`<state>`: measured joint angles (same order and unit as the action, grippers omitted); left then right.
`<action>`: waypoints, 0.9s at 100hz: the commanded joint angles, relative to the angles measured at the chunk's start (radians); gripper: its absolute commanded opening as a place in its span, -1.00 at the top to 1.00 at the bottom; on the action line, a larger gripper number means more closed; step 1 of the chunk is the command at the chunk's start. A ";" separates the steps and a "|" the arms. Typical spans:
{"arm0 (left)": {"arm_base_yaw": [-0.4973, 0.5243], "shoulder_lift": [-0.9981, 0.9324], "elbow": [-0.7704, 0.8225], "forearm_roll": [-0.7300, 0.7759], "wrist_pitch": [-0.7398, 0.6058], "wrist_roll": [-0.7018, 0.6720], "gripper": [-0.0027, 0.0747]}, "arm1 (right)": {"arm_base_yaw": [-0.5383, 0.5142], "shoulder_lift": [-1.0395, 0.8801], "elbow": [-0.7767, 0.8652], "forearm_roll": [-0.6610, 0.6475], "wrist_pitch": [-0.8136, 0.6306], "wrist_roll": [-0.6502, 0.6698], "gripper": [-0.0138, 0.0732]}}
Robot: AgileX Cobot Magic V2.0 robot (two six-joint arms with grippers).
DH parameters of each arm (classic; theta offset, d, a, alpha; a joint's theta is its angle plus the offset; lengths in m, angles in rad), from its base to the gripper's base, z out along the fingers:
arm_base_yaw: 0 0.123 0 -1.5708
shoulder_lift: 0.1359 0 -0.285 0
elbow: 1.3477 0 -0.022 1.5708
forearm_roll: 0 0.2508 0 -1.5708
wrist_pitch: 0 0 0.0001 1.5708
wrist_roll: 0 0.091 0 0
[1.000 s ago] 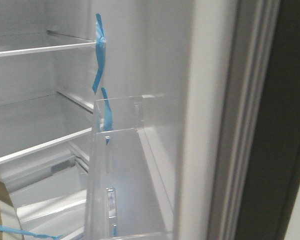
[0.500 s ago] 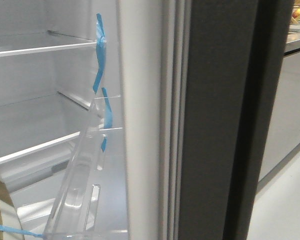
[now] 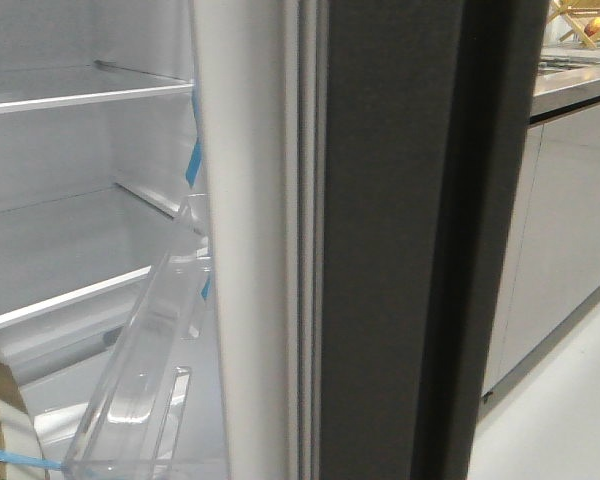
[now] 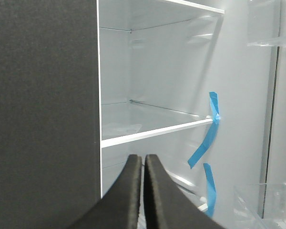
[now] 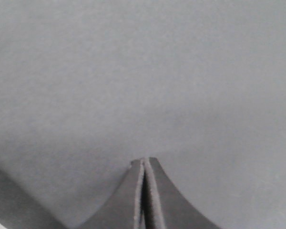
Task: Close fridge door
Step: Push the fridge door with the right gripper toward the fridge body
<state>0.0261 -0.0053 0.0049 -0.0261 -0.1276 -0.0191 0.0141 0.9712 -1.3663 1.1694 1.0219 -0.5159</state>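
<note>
While swung edge-on across the front view, fridge door [image 3: 380, 240] only partly shut, shelves [image 3: 70, 95] exposed at left; right tool [image 5: 143, 164] pressed together, empty, tips against dark outer face; left tool [image 4: 143, 160] likewise together, empty.

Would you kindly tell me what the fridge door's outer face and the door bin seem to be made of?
The fridge door outer face looks like matte dark grey coated metal or plastic: finely grained, no reflections. The door bin looks like clear moulded plastic: see-through, with glossy edges.
</note>
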 commanded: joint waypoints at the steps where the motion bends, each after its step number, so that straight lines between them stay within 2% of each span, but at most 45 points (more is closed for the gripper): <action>1: -0.001 -0.011 0.035 -0.004 -0.072 -0.004 0.98 | 0.002 0.013 -0.027 0.098 -0.013 -0.034 0.79; 21: -0.001 -0.011 0.035 -0.004 -0.072 -0.004 0.98 | 0.002 0.033 -0.028 0.170 0.014 -0.072 0.79; 40: -0.001 -0.011 0.035 -0.004 -0.072 -0.004 0.98 | 0.005 0.066 -0.057 0.179 0.034 -0.085 0.79; 90: -0.001 -0.011 0.035 -0.004 -0.072 -0.004 0.98 | 0.223 0.231 -0.227 0.140 -0.016 -0.105 0.79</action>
<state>0.0261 -0.0053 0.0049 -0.0261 -0.1276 -0.0191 0.2123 1.1951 -1.5526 1.2559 1.0668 -0.5947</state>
